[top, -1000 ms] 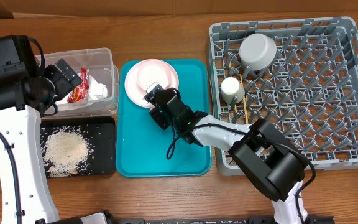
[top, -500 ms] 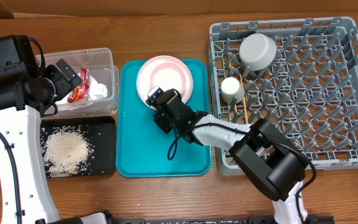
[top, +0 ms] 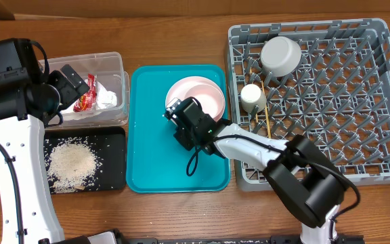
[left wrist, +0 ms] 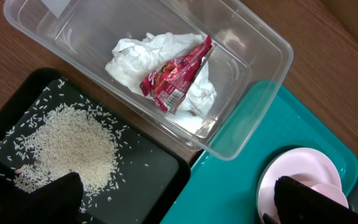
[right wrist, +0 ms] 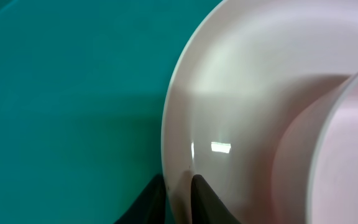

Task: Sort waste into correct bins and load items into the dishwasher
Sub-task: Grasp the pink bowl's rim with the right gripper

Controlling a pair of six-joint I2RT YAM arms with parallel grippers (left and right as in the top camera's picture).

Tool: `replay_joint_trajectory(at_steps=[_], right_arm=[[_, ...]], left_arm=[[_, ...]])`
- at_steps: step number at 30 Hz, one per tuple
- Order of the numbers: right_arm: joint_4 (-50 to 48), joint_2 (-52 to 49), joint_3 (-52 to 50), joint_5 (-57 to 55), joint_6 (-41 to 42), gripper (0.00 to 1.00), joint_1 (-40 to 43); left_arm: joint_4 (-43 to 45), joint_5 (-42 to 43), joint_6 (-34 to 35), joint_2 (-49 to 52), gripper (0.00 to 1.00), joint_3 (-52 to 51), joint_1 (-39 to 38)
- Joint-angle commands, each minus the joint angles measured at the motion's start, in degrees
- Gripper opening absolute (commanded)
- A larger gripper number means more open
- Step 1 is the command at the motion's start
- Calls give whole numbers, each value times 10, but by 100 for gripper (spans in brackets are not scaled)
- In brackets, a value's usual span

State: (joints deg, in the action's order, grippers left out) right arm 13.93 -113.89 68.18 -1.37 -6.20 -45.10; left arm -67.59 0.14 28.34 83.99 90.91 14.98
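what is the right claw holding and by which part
The right claw is shut on the pale pink plate, pinching its rim with one finger on each side.

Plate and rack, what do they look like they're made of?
The plate looks glossy pale pink, likely glazed ceramic or melamine: a sharp light reflection sits on its smooth surface. The rack looks like matte grey moulded plastic, judging by its uniform lattice walls and pegs.
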Motion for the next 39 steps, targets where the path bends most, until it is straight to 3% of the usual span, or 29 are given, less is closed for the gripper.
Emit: replay_joint_trajectory(at_steps=[1, 8, 14, 21, 30, 39], right_arm=[[19, 38, -2, 71, 4, 16, -5], [50, 42, -2, 214, 43, 13, -26], [66, 42, -2, 225, 63, 14, -78], [100, 91, 42, 218, 63, 15, -84], [143, 140, 64, 17, 140, 18, -84], [153, 105, 46, 8, 167, 18, -85]], left_arm=[[1, -7, -5, -9, 100, 10, -4], [1, -7, -5, -9, 100, 10, -4], [1, -7, -5, -9, 100, 10, -4], [1, -7, -5, -9, 100, 10, -4], [1, -7, -5, -9, 100, 10, -4], [1, -7, -5, -9, 100, 10, -4]])
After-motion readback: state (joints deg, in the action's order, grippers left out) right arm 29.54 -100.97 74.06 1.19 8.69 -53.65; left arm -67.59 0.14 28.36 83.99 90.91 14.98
